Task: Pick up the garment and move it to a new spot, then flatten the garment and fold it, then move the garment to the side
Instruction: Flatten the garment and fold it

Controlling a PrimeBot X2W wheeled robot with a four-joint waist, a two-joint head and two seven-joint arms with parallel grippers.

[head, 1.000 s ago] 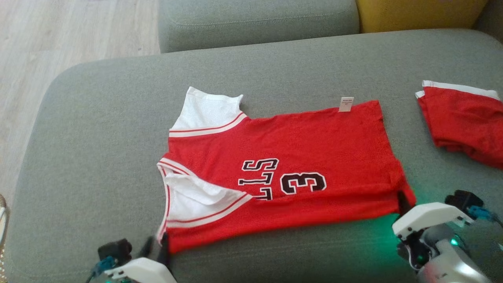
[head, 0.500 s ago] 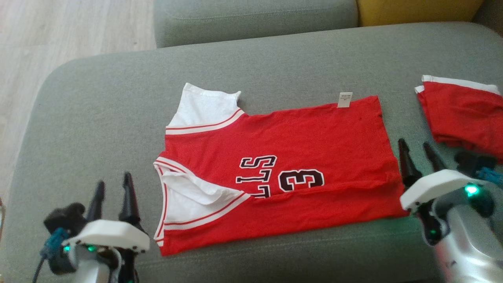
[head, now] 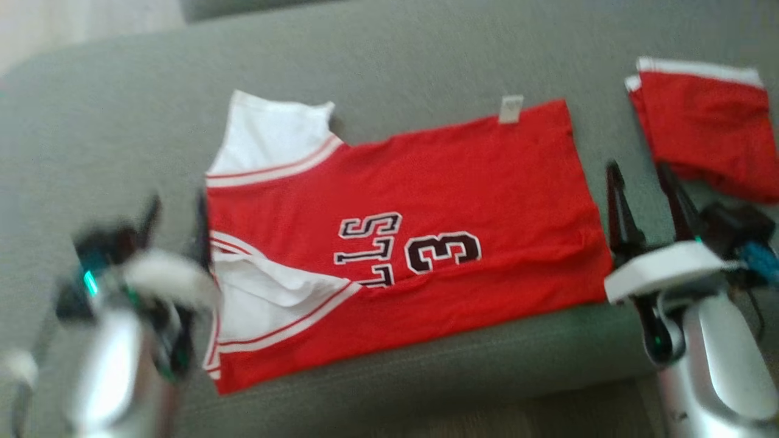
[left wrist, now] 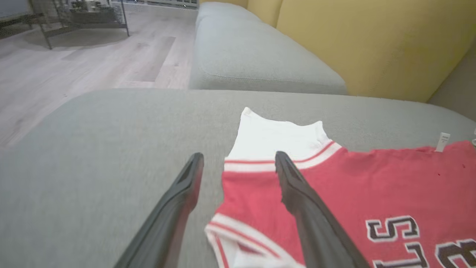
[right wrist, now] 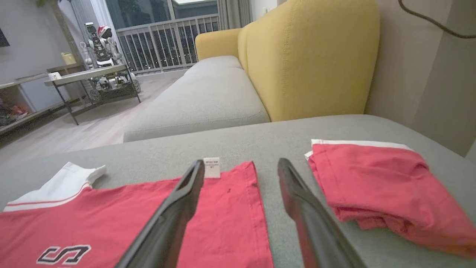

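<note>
A red jersey with white sleeves and black lettering lies flat on the grey cushion, its near long edge folded over. The jersey appears in both wrist views too. My left gripper hovers open at the jersey's left edge, by the neck and sleeve, its fingers holding nothing. My right gripper stands open just off the jersey's right hem, and its fingers are empty as well.
A second red garment, folded with a white band, lies on the cushion right of my right gripper. Behind are another grey seat, a yellow backrest, wooden floor and a low table.
Both grippers let go of the jersey's near corners, opened and rose beside its left and right edges. The head camera has shifted, so the whole scene sits higher and nearer.
</note>
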